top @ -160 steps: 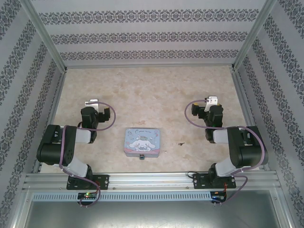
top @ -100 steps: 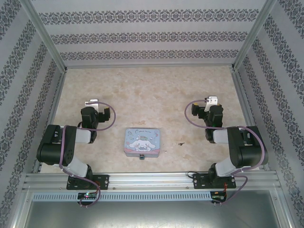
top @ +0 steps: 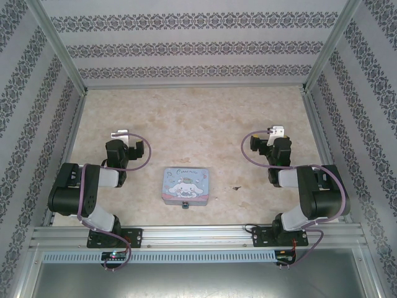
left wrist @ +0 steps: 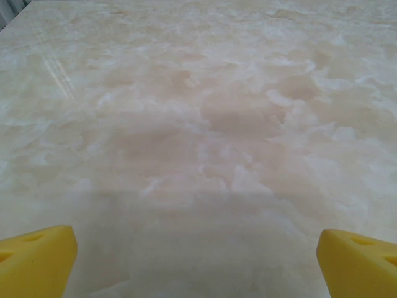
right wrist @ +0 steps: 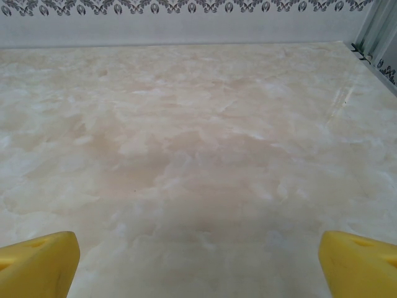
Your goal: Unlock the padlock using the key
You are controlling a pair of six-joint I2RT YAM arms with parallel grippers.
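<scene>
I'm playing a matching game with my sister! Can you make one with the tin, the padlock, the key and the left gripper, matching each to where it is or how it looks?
Things:
1. tin
2. padlock
3. key
4. left gripper

Descriptions:
a. open, jaws wide apart over the table
b. tiny and dark, lying alone to the right of the tin
c. pale blue, with a cartoon dog on its lid
d. tiny and teal, at the tin's near edge

Pairs: 1-c, 2-d, 3-b, 4-a
</scene>
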